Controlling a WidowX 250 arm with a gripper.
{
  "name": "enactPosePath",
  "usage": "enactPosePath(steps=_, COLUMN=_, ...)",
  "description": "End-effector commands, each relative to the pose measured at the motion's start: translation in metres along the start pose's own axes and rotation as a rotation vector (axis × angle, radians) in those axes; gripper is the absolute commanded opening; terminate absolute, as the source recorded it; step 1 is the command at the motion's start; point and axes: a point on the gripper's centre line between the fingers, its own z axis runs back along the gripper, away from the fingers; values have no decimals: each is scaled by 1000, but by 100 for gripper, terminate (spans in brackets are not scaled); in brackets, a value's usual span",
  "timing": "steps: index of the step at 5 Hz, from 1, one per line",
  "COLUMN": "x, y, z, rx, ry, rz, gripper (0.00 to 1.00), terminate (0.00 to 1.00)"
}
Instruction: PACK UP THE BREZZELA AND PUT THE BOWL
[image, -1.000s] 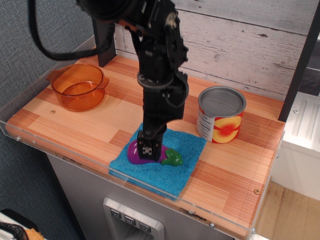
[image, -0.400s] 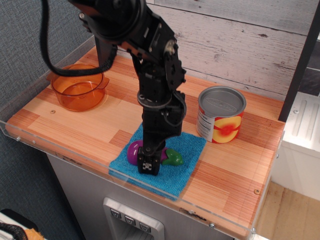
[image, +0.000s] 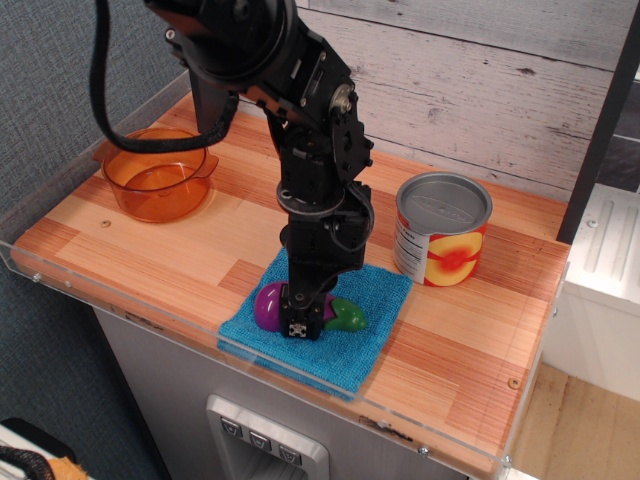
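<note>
The brezzela (image: 268, 305), a glossy purple toy eggplant with a green stem cap (image: 348, 316), lies on a blue towel (image: 330, 345) near the front edge. My gripper (image: 301, 318) is down over its middle. One finger (image: 299, 326) presses against its front side and the other is hidden behind it, so the gripper looks shut on it. The eggplant still rests on the towel. The bowl (image: 157, 174), a translucent orange pot with two side handles, stands empty at the far left of the table, well apart from the gripper.
A tin can (image: 442, 229) with a grey lid and red-yellow label stands right of the towel, close to the arm. The wooden table (image: 150, 255) has a clear plastic rim along its front and left. A plank wall runs behind.
The gripper came down from just above the eggplant to straddle it, and its front finger then drew in against it. The eggplant, bowl and can have not moved.
</note>
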Motion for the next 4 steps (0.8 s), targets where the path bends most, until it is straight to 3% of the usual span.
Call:
enactPosePath(steps=1, x=-14, y=12, z=17, rx=40, ry=-15, rz=33, gripper=0, terminate=0)
enactPosePath(steps=3, x=-23, y=14, z=52, rx=79, ry=-50, rz=106, gripper=0, terminate=0)
enactPosePath(steps=4, x=-27, y=16, z=65, rx=77, ry=-64, rz=135, gripper=100, terminate=0)
